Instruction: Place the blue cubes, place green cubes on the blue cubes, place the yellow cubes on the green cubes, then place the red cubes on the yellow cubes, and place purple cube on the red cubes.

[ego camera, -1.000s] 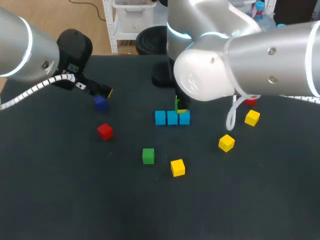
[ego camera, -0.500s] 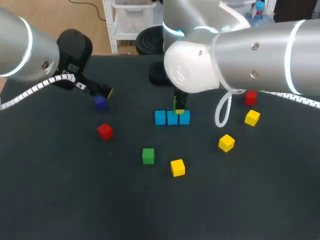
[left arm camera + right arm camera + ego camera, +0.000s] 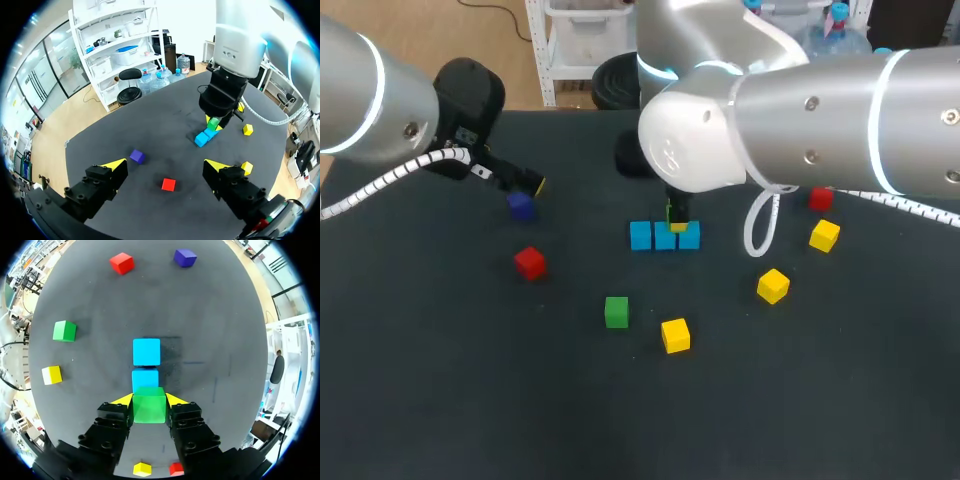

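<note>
Right wrist view: my right gripper pinches a green cube over the near end of the blue row, which runs straight ahead. My left gripper gapes empty, well apart from it.

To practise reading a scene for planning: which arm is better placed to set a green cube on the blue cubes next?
Right. The right hand is shut on a green cube just above the row of blue cubes. The left hand is open and empty, off near the purple cube.
</note>
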### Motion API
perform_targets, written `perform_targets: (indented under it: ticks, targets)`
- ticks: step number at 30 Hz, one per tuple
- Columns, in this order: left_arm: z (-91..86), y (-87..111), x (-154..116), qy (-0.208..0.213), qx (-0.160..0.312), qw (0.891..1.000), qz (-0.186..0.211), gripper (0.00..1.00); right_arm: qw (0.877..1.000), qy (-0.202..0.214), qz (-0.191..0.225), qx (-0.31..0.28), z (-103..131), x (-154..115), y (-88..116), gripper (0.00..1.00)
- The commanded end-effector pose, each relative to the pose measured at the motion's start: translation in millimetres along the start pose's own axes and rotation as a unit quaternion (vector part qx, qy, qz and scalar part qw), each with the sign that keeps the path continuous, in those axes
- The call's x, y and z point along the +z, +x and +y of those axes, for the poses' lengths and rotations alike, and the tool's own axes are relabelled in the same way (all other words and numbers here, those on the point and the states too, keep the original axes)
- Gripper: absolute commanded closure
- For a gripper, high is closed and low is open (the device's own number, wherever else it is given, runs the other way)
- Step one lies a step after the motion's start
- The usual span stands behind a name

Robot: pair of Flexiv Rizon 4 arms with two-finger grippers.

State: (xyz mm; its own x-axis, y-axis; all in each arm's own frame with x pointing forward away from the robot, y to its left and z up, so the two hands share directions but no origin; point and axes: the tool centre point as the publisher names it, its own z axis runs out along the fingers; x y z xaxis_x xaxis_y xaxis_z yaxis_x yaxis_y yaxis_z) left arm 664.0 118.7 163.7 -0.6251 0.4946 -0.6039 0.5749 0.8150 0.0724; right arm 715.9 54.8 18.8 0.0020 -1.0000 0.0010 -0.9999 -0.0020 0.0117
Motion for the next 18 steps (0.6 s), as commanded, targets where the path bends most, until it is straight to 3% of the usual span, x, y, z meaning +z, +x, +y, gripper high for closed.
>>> perform_targets:
  ticks: [1,18]
  targets:
    - [0.8,0.4,0.3,0.001,0.000,1.000,-0.001,0.00,1.000,0.002,0.000,0.001,0.9,-0.2,1.4,1.00]
    - [0.8,0.4,0.3,0.001,0.000,1.000,-0.001,0.00,1.000,0.002,0.004,0.002,2.7,1.9,7.0,1.00]
